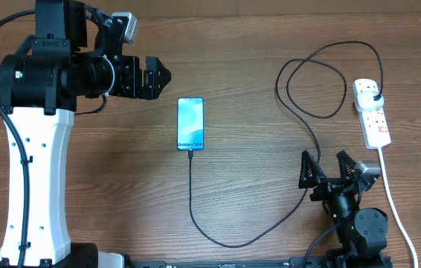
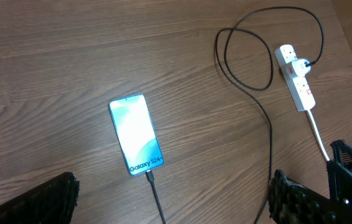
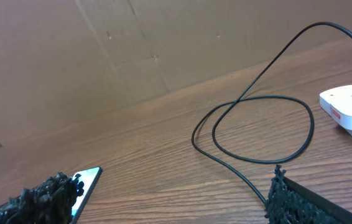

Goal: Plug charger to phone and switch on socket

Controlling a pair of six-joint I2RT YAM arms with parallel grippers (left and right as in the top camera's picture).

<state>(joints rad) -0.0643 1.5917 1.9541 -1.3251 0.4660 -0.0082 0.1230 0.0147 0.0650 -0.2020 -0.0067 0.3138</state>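
Your left gripper (image 1: 164, 77) hangs wide open just left of the phone (image 1: 190, 123), gripping and touching nothing. Your right gripper (image 1: 324, 160) is spread wide too and empty, well right of the phone. The socket (image 1: 372, 113) lies farther right. The charger (image 1: 190, 182) loops from it into the phone's end.

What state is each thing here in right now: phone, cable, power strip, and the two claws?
phone: screen lit, lying flat, charger tip in its end
charger: tip at phone, adapter in socket
socket: adapter plugged in; switch position too small to tell
left gripper: open, empty
right gripper: open, empty
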